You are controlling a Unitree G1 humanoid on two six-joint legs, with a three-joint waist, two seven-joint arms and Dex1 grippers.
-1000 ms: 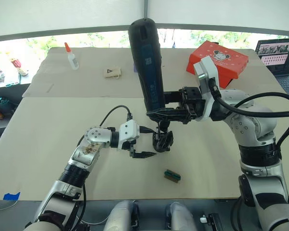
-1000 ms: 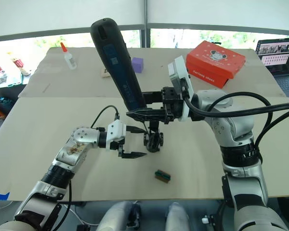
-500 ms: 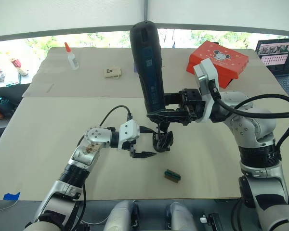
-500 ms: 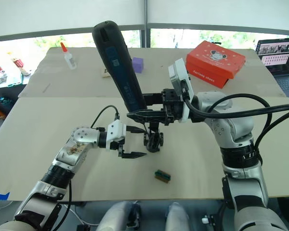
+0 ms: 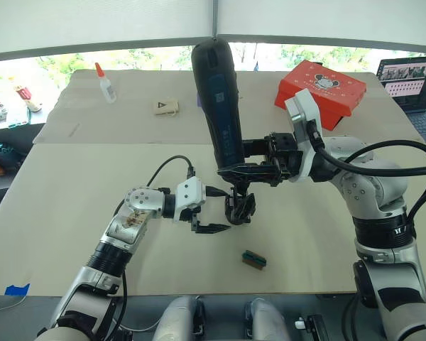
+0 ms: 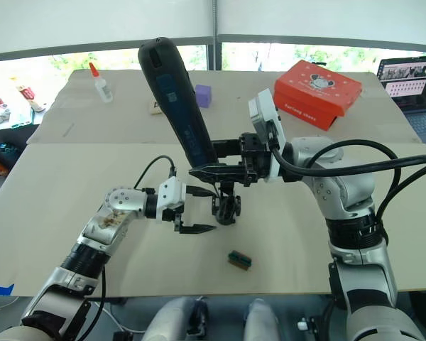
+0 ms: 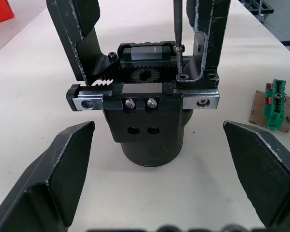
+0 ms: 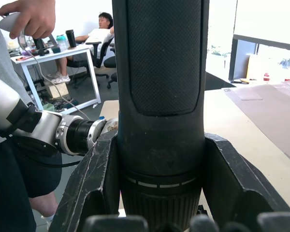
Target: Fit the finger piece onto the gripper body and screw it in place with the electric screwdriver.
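The gripper body stands upright on the table on its round base, between the fingers of my open left gripper, which do not touch it. The finger piece sits upright on one end of the body's rail. My right gripper is shut on the electric screwdriver, a thick black tool with a blue label, held nearly upright above the body. Its thin metal bit reaches down to a screw at the foot of the finger piece.
A small green-and-dark block lies on the table in front of the body. At the back are a red box, a glue bottle, a small card, a purple cube and a laptop. A person's hand shows in the right wrist view.
The screwdriver and my right gripper have sunk slightly toward the gripper body. My left arm has not moved.
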